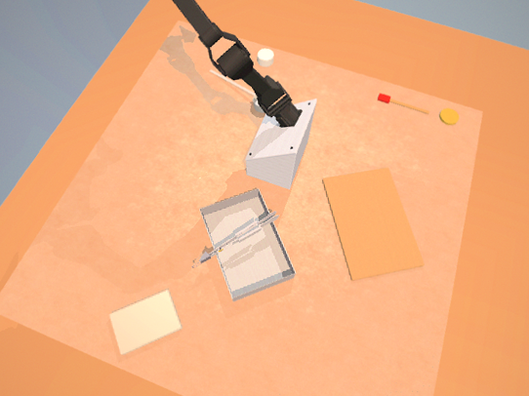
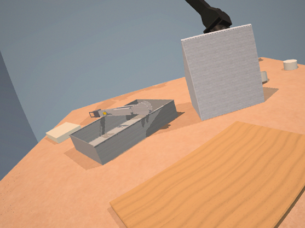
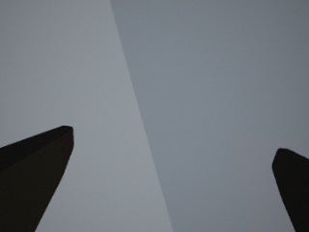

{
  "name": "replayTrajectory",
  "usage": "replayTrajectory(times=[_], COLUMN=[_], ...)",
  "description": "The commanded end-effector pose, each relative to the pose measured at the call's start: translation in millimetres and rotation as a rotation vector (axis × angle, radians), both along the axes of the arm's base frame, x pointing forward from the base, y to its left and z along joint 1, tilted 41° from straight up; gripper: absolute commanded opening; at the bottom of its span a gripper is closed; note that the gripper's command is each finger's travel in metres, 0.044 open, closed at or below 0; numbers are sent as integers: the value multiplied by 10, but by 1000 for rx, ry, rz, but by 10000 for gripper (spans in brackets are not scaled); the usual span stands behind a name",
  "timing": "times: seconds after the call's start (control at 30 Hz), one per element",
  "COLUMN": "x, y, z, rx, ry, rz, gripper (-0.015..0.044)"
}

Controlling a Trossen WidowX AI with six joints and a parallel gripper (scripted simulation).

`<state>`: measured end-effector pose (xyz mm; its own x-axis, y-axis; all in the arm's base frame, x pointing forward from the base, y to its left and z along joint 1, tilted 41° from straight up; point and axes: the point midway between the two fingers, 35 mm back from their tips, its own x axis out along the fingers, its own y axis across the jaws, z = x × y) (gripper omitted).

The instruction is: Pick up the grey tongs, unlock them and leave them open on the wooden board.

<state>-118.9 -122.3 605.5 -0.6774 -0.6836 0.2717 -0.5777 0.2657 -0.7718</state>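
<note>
The tongs (image 1: 236,238) and tin (image 1: 282,252) are looking like matt grey metal; the board (image 2: 223,181) is showing smooth, grained wood; the worktop (image 1: 325,339) is appearing matt, faintly mottled.

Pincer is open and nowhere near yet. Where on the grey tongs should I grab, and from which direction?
Grip the grey tongs on the mid-arm stretch spanning the roasting tin, coming straight down from above. There they bridge the rims with open space underneath, so the open pincer can straddle the closed arms across their narrow width. The overhanging end would likely tip them.
</note>
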Motion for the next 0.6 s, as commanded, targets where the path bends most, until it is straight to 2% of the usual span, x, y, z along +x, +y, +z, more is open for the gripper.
replayTrajectory(times=[0.0,0.23,0.37,0.57], x=[-44,134,415,829], y=[-509,-1252,-1619,-1931], z=[-249,-625,-854,-1086], rx=[-34,-44,-32,59], ry=[-200,-483,-640,-688], rz=[174,372,479,592], gripper=[440,440,440,440])
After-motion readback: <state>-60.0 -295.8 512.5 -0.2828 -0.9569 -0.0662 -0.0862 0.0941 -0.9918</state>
